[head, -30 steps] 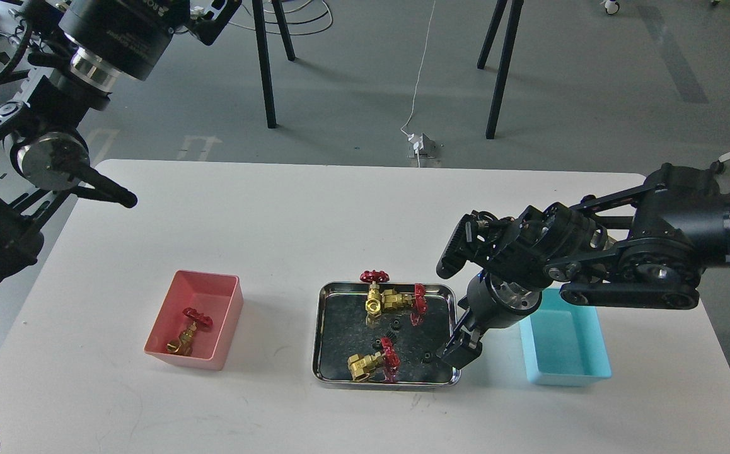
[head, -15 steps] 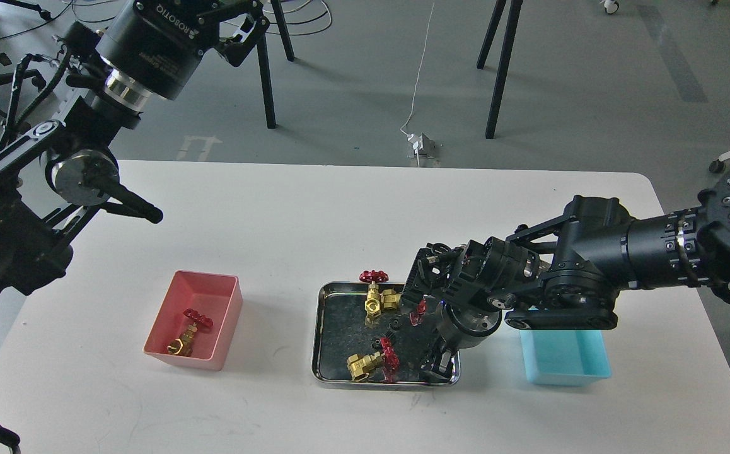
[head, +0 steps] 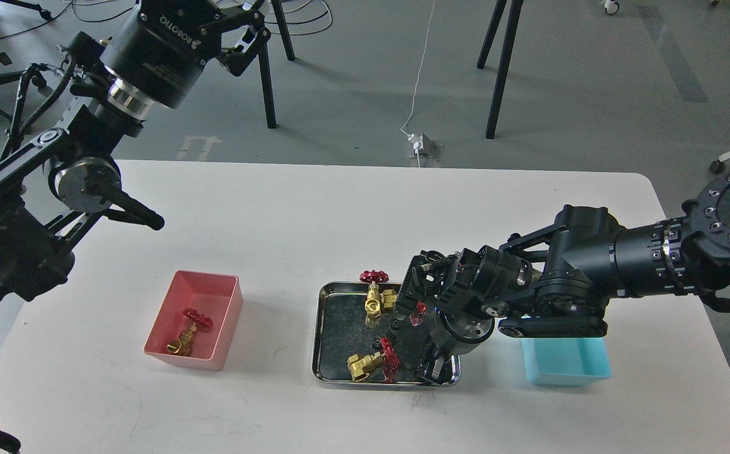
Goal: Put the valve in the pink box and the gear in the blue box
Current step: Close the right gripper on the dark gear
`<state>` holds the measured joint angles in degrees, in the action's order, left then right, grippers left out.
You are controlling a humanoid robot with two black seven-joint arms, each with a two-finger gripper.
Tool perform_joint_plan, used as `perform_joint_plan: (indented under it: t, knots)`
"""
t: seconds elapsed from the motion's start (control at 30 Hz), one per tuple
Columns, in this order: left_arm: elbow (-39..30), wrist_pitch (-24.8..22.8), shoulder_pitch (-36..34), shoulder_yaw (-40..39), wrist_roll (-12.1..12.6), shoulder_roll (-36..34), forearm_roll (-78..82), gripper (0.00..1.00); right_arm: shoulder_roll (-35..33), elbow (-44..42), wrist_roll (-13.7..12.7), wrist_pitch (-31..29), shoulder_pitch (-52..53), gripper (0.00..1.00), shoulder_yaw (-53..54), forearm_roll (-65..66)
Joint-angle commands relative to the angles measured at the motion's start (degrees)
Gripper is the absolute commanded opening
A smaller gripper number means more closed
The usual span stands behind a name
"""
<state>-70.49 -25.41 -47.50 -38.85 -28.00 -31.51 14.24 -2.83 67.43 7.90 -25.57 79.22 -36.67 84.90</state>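
Note:
One valve lies in the pink box at the left. Three more valves lie in the steel tray: one upright at the back, one beside it half hidden by my right arm, one at the front. Tiny black gears lie on the tray's dark floor and are hard to make out. My right gripper points down into the tray's right front part; its fingers blend into the dark tray. The blue box stands right of the tray, partly under my right arm. My left gripper is open, high at the back left.
The white table's far edge borders grey floor with black stand legs and a power cable. My left arm's links hang over the table's left back corner.
My right arm has moved left from beside the tray and its gripper has come down into the tray's right front part. My left arm has shifted a little to the right.

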Motion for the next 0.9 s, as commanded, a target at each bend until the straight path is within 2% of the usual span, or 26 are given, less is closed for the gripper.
perform_joint_plan:
  t: [0.0, 0.5, 0.87]
  knots:
    - [0.0, 0.0, 0.0, 0.0, 0.0, 1.1, 0.1, 0.92, -0.1, 0.0, 0.1, 1.4, -0.2, 0.47, -0.2, 0.0]
    - [0.0, -0.1, 0.5, 0.0, 0.0, 1.4, 0.1, 0.92, -0.3, -2.0, 0.2, 3.2, -2.1, 0.47, -0.9, 0.1]
    - [0.1, -0.1, 0.9, 0.0, 0.0, 1.5, 0.1, 0.93, -0.3, -2.3, 0.5, 4.0, -2.7, 0.39, -0.9, 0.1]
